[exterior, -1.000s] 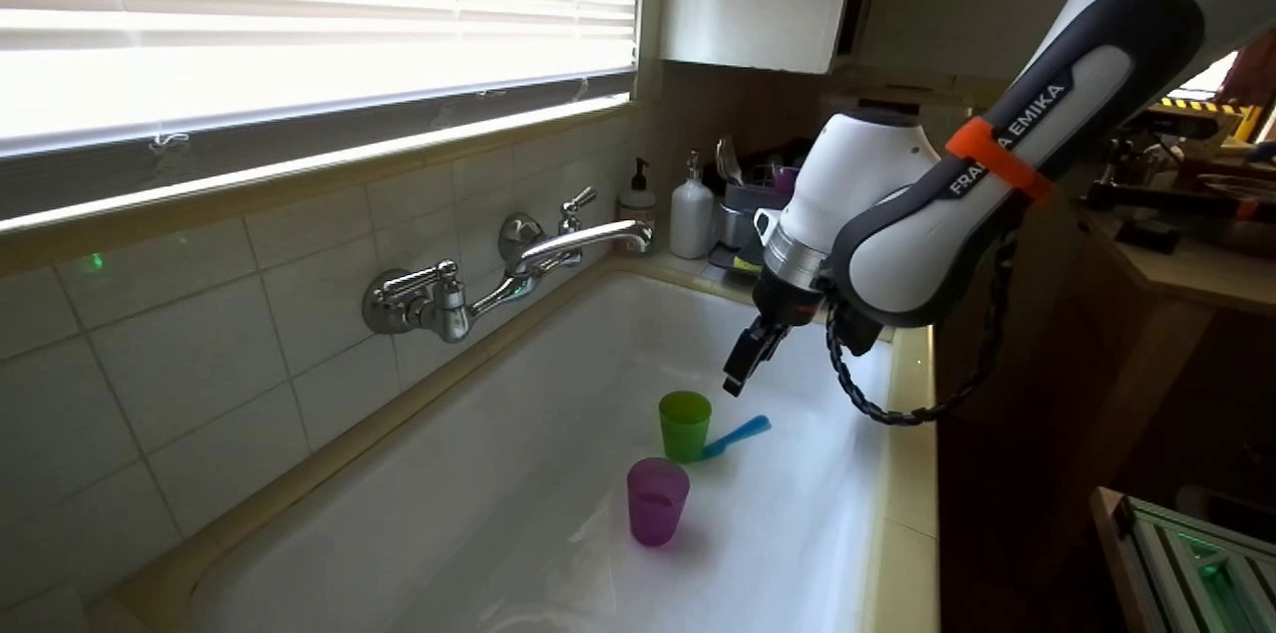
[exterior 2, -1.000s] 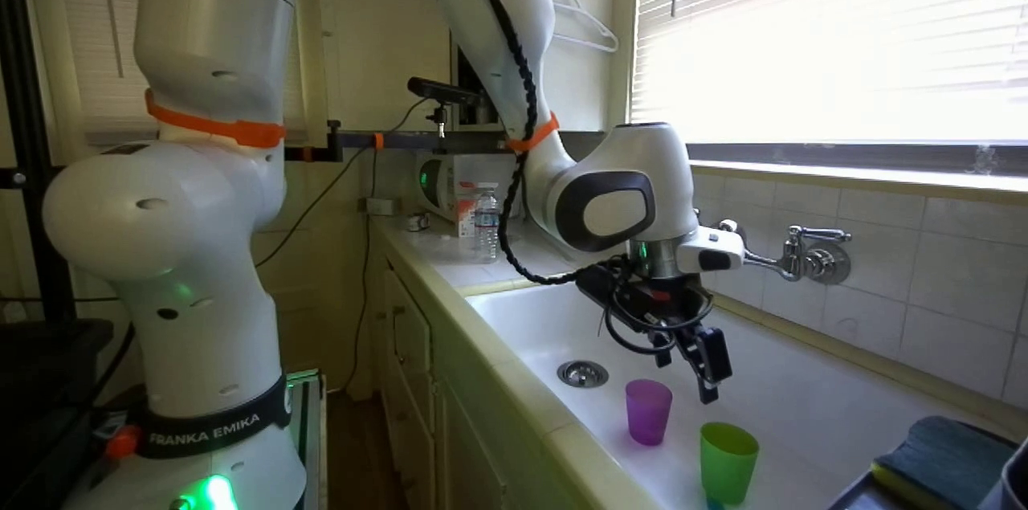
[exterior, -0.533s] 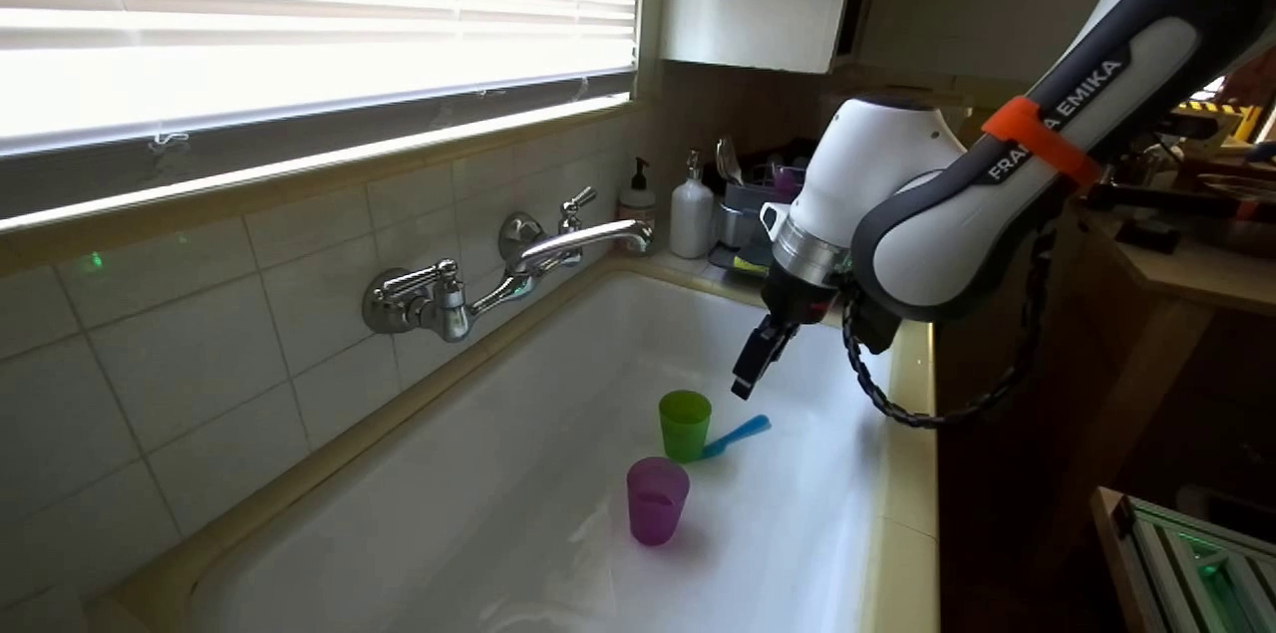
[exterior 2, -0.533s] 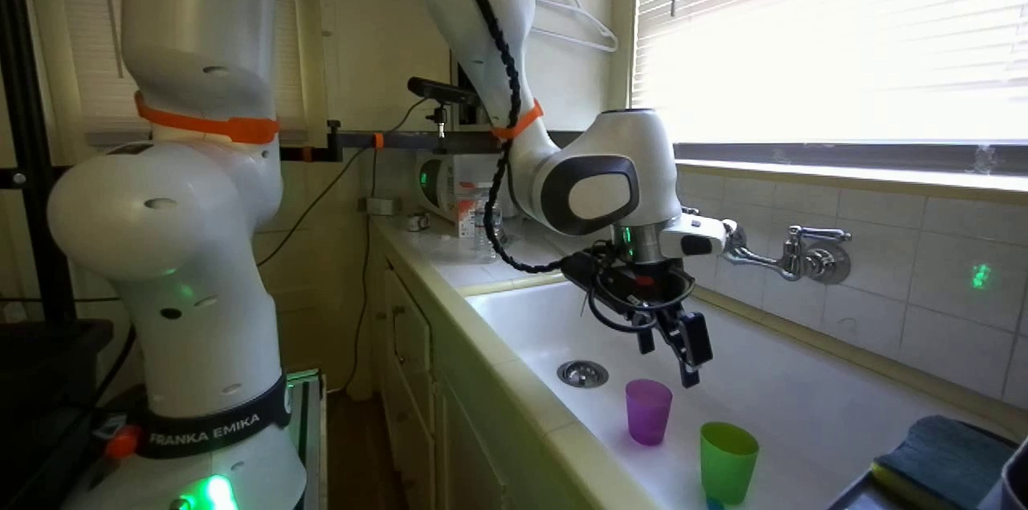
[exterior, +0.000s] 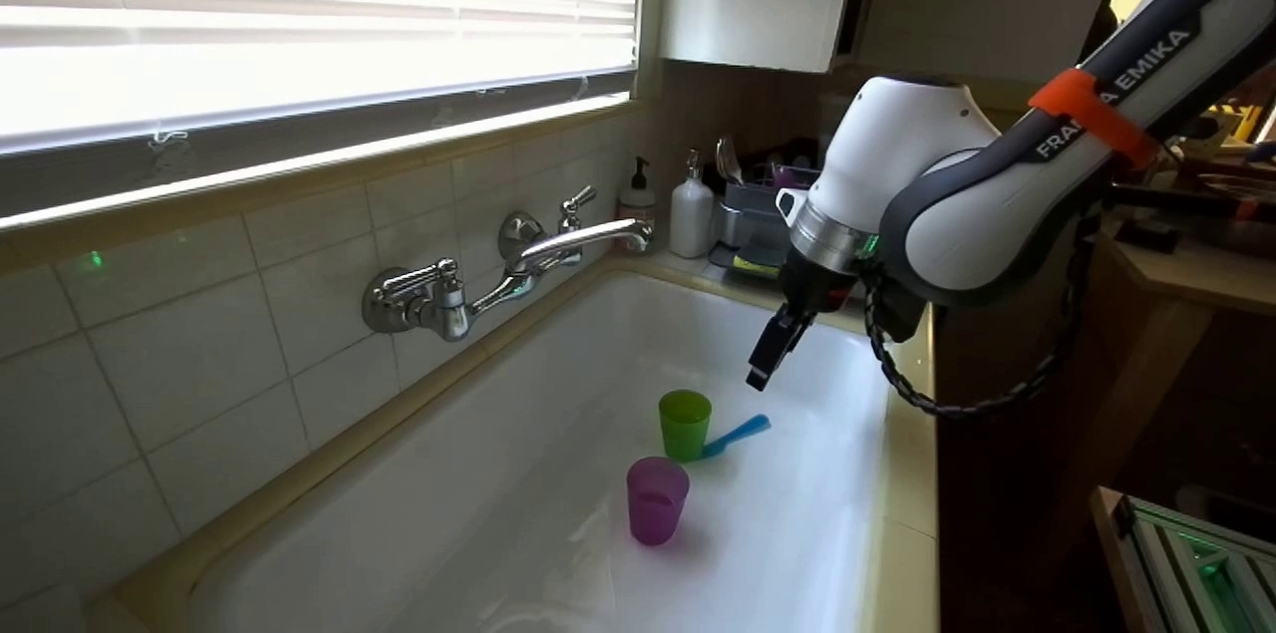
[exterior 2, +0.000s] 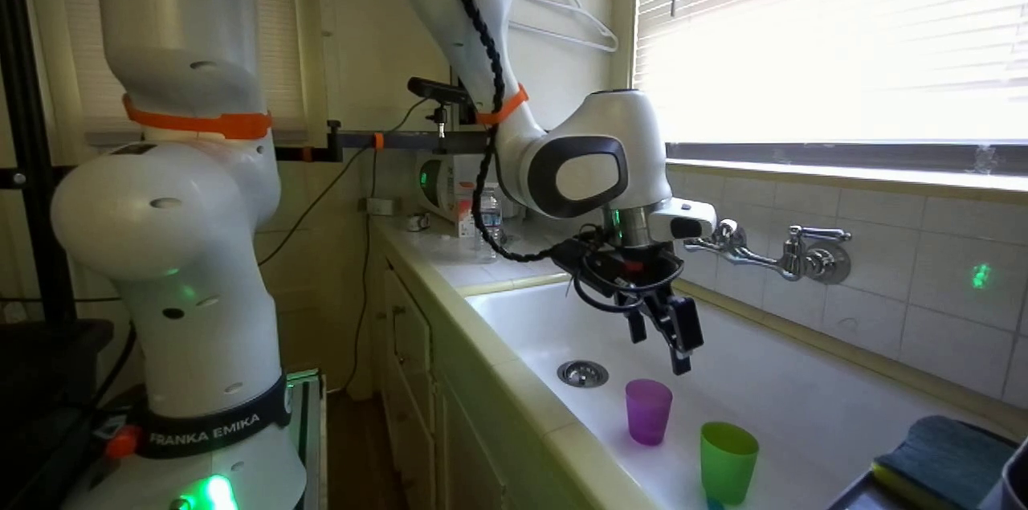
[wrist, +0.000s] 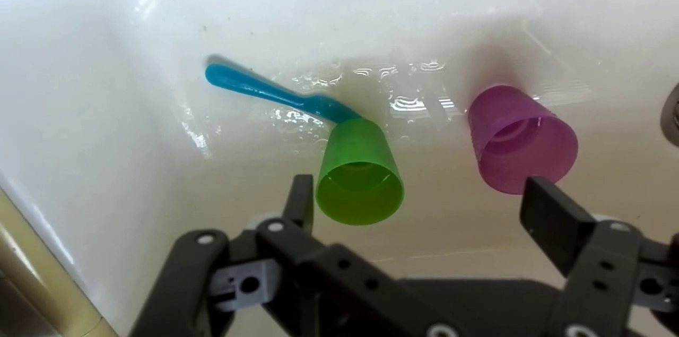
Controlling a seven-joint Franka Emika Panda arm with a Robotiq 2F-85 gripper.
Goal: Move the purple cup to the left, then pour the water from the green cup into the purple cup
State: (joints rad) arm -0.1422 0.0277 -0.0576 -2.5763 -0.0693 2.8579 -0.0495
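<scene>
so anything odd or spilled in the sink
The blue utensil looks out of place: it has no part in the pouring, yet one end runs up to or under the green cup, unclear which. Wet-looking glints around it may be a spill.

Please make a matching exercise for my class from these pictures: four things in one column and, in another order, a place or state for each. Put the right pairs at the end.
Column one
1. gripper
2. purple cup
3. green cup
4. faucet

Column two
A. upright, with an end of the blue utensil at its base
B. fixed to the tiled wall
C. open and holding nothing, over the sink
D. upright, the cup nearer the drain

Right pairs: 1-C, 2-D, 3-A, 4-B
</scene>
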